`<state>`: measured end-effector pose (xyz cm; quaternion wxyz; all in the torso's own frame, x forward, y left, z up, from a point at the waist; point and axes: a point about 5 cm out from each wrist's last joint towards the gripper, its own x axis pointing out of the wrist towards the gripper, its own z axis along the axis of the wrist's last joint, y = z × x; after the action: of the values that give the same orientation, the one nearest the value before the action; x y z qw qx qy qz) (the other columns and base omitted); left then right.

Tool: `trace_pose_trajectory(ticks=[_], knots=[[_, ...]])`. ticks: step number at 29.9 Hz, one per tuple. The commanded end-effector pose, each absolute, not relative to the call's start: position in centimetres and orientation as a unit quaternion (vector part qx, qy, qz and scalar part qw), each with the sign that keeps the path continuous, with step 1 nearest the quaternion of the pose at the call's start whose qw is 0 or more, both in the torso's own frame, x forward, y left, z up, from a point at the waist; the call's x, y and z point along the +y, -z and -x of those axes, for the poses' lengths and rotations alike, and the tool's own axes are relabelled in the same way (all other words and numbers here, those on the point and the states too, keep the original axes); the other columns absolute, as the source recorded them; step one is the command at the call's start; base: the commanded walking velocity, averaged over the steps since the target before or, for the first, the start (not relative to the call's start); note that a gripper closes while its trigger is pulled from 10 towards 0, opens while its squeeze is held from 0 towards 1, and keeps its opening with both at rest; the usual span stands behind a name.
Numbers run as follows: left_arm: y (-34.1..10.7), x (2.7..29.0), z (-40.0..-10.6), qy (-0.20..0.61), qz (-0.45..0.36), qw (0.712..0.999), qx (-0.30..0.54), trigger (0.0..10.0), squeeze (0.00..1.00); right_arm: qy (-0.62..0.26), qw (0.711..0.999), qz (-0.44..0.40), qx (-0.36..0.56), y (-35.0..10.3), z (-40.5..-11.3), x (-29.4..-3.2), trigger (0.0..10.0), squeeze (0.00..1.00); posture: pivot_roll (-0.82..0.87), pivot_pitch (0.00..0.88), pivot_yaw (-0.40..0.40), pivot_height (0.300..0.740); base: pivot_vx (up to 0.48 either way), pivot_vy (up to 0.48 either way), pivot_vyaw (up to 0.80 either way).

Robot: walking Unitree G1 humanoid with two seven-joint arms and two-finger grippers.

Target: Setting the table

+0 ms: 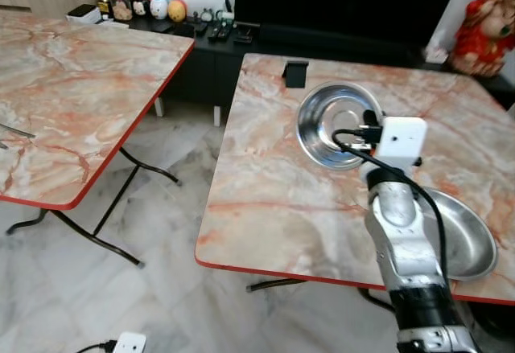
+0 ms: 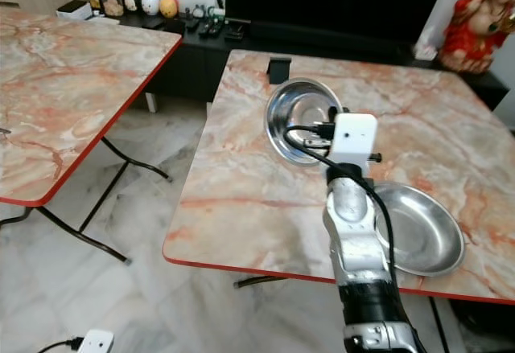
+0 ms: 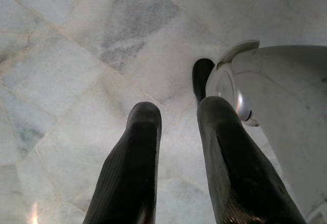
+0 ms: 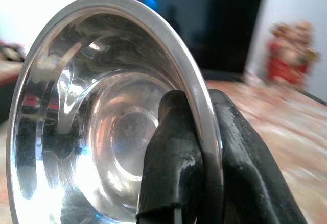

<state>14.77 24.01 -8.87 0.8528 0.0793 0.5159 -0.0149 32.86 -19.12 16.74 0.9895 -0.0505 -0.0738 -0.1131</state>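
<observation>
Steel bowl [image 4: 102, 122] | right jaws [image 4: 196, 147] pinch rim, arm outstretched | left jaws [image 3: 176, 132] parted

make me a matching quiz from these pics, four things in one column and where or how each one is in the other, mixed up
Things:
1. steel bowl
2. steel plate
3. left end effector
4. red figurine

Places or states:
A. lying flat near the table's front edge
B. pinched at its rim by the right end effector
C. on the dark cabinet at the back right
D. hanging open above the marble floor

Pairs: 1-B, 2-A, 3-D, 4-C
</observation>
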Motion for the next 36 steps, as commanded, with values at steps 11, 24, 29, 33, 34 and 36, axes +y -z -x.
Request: trace_pose_trajectory(ticks=[11,24,29,33,34,36], knots=[[9.0,23.9,-14.6,0.013,-0.073,0.849,0.523,10.0,0.00,0.291,0.953,-0.080,-0.014,-16.7,-29.6,-23.7,10.0,0.00,0.08,0.000,-0.064,0.707,0.000,0.000,0.00],[9.0,23.8,-14.6,0.011,-0.070,0.850,0.522,10.0,0.00,0.381,0.902,-0.189,0.072,-13.6,-27.7,-25.3,10.0,0.00,0.10,0.000,-0.080,0.707,0.000,0.000,0.00],[9.0,23.8,-14.6,0.012,-0.070,0.850,0.523,10.0,0.00,0.388,0.896,-0.200,0.082,-13.4,-27.4,-25.2,10.0,0.00,0.10,0.000,-0.082,0.707,0.000,0.000,0.00],[9.0,23.8,-14.6,0.012,-0.070,0.850,0.523,10.0,0.00,0.396,0.890,-0.207,0.090,-13.1,-27.1,-25.4,10.0,0.00,0.10,0.000,-0.081,0.707,0.000,0.000,0.00],[9.0,23.8,-14.6,0.012,-0.070,0.850,0.522,10.0,0.00,0.400,0.888,-0.206,0.092,-12.9,-27.0,-25.6,10.0,0.00,0.10,0.000,-0.081,0.707,0.000,0.000,0.00],[9.0,23.8,-14.6,0.013,-0.069,0.850,0.522,10.0,0.00,0.409,0.883,-0.208,0.096,-12.7,-26.9,-25.8,10.0,0.00,0.10,0.000,-0.082,0.707,0.000,0.000,0.00]])
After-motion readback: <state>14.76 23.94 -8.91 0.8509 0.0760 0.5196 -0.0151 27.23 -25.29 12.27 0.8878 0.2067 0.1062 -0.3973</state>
